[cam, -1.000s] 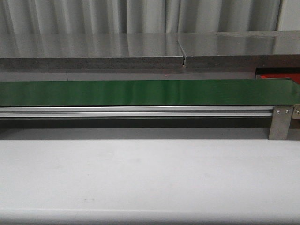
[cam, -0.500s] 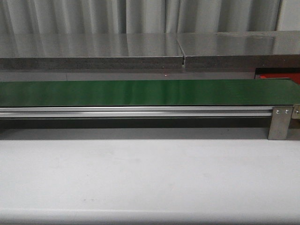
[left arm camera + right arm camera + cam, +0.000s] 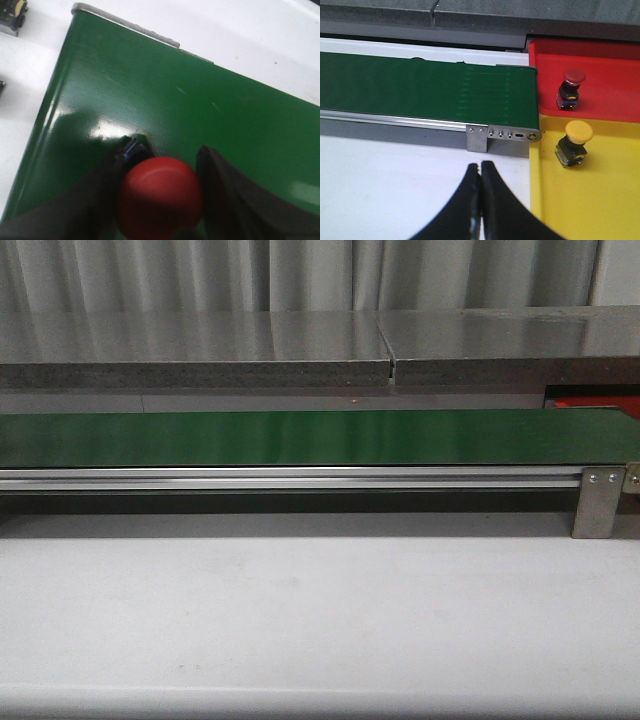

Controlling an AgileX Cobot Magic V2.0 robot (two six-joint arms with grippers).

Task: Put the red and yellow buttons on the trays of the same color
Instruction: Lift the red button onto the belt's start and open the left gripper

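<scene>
1. Leftmost, the left gripper [image 3: 160,200] hangs over the green belt [image 3: 200,115]; its two dark fingers [image 3: 102,195] stand either side of a red button [image 3: 161,197]. I cannot tell for sure whether both pads touch it. A small dark body edge peeks out at about ten o'clock of the red cap. My reading: the cap is approached from above because it is the widest, easiest part to pinch.

2. Across the middle, the front view shows the green belt [image 3: 300,437] running side to side on its aluminium rail [image 3: 290,478], with bare white table [image 3: 320,620] in front — no arm shows there.

3. Further right, the right gripper [image 3: 480,200] hovers above the white table near the belt's end bracket [image 3: 479,138], its fingers pressed together with nothing between them. It seems parked clear of the belt end, waiting.

4. At the far right, the red tray [image 3: 605,65] sits beyond the yellow tray [image 3: 600,200], the two touching along a shared edge just past the belt's end — placed, I judge, so buttons coming off the belt need only a short carry. One red-capped button [image 3: 570,90] stands upright in the red tray; a yellow button [image 3: 574,142] stands upright in the yellow tray, at roughly six o'clock from it.

5. Both placed buttons match their trays; the red one between the left fingers belongs in the red tray.
</scene>
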